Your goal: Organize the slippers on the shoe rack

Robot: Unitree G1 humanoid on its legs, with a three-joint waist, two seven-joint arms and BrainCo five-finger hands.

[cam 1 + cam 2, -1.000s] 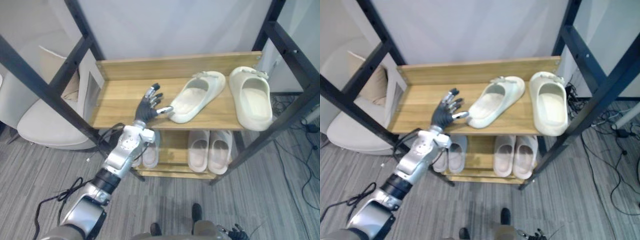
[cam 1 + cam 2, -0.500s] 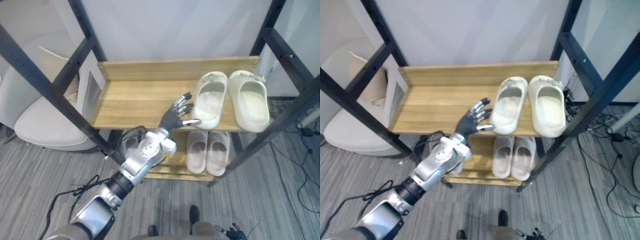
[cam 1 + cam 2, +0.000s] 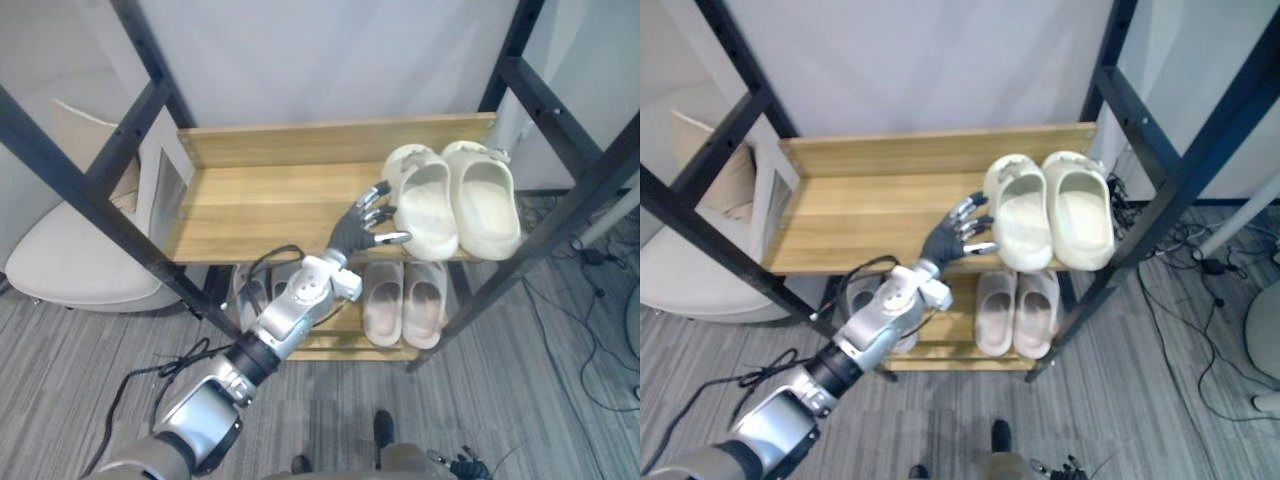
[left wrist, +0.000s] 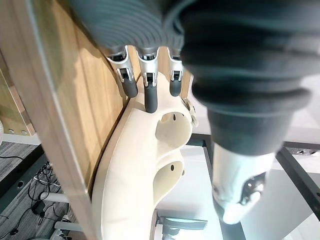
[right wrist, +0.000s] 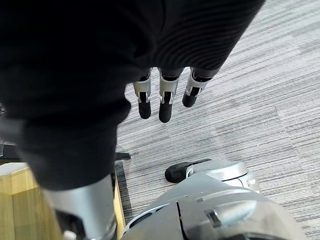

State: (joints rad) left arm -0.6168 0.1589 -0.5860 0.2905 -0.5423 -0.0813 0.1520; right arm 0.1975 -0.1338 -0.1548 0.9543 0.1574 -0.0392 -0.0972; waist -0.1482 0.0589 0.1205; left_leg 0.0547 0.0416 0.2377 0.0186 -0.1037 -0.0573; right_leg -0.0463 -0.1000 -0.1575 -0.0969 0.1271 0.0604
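Two cream slippers stand side by side at the right end of the wooden top shelf (image 3: pixel 260 200) of the shoe rack. My left hand (image 3: pixel 362 225) is open, its straight fingers (image 4: pixel 150 95) and thumb pressed against the left side of the left cream slipper (image 3: pixel 422 208). The right cream slipper (image 3: pixel 484 198) lies against it. Close up, the left cream slipper (image 4: pixel 145 170) sits at the shelf's front edge. My right hand (image 5: pixel 160 95) hangs open over the grey floor, holding nothing.
On the lower shelf a pale pink pair (image 3: pixel 405 300) sits under the cream pair, and another pale pair (image 3: pixel 250 295) is partly hidden behind my left arm. Black frame posts (image 3: pixel 560 215) flank the rack. A white chair (image 3: pixel 70 250) stands at the left.
My left hand has pushed the left cream slipper rightward across the shelf, turning it straight, until it lies against the right slipper. The camera has shifted too.
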